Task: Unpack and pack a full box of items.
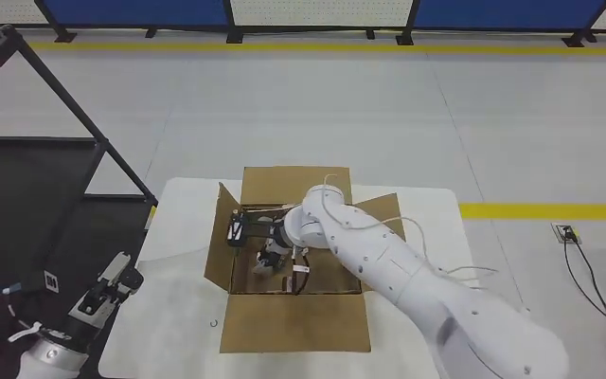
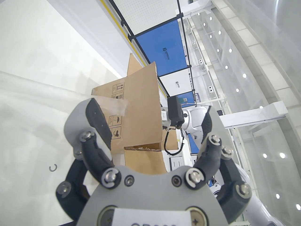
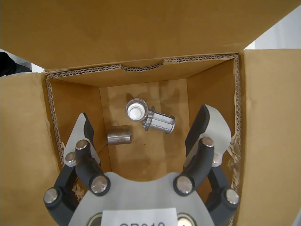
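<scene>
Beyond your table the pale floor runs to a row of blue and white panels, with a yellow line [image 1: 530,210] crossing it off the right edge. On the white table [image 1: 180,313] you have the cardboard box [image 1: 294,322] standing midway between the left and right edges, its four flaps folded outward and the far flap reaching the table's far edge. Your right gripper [image 3: 144,112] is lowered inside the box, in the left part of the opening as the top view shows it [image 1: 270,258]; its fingers are spread wide and grip nothing. Below it, on the box's floor, a short metal cylinder [image 3: 119,138] lies on its side, and just beside it, apart from it, lies a clear plastic part with a white core [image 3: 136,112]. That part is touching a ribbed, see-through cylinder [image 3: 160,123]; whether these two are one piece or two you cannot tell from this angle. The cardboard is torn and frayed along the box's side walls. Your left gripper [image 2: 150,109] hangs just off the table's left edge, toward the near-left corner [image 1: 118,275], also spread wide and empty, with the box's outer side [image 2: 141,99] facing it from well apart. A small C-shaped ring [image 1: 215,325] lies on the bare table just beside the near-left corner of the box, and you can see it in the left wrist view too [image 2: 53,168]. A black frame [image 1: 85,133] stands past the left edge.
</scene>
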